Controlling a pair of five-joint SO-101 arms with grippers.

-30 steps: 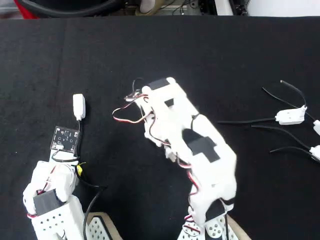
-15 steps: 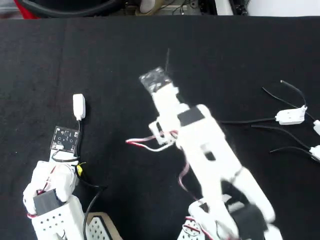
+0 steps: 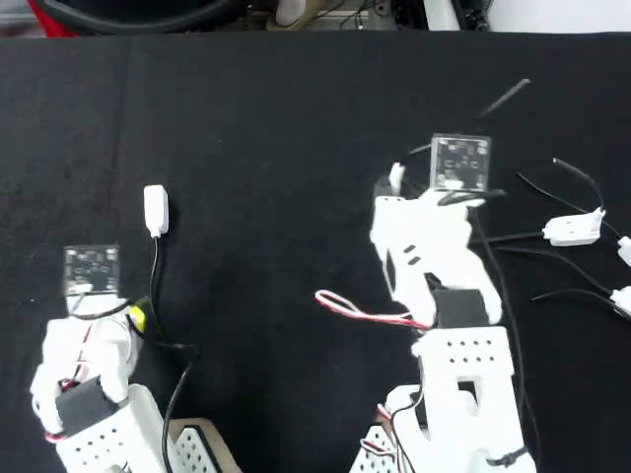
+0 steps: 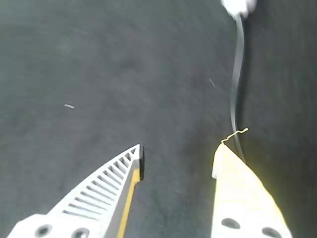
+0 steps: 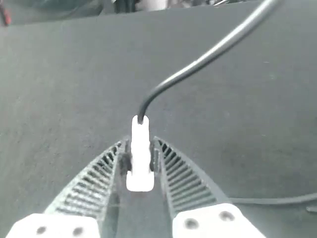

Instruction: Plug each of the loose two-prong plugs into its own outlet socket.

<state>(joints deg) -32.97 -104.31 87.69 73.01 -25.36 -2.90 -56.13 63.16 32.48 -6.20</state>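
Swung from the middle of the counter (image 3: pixel 246 99) over to the right side within the last second, right hand (image 5: pixel 140 145) clenched on a white two-prong plug (image 5: pixel 140 166). Pinched upright between both fingers, black cord (image 5: pixel 208 54) rising from its top and arching away. From above, visible as a thin dark line poking out past the camera board (image 3: pixel 460 163) on that wrist. Shifted a little leftward as well, at the near left corner: left hand (image 4: pixel 178 156), released, jaws spread wide over the counter, gripping nothing. Ahead of it and apart, a second white plug (image 3: pixel 155 209) lying flat on the counter, dark cord (image 3: pixel 156 266) trailing back toward the left arm. Unmoved at the far right edge: small white wired pieces (image 3: pixel 572 229), sockets or plugs hard to tell, thin black wires (image 3: pixel 577 175) curling off them, well apart from the held plug
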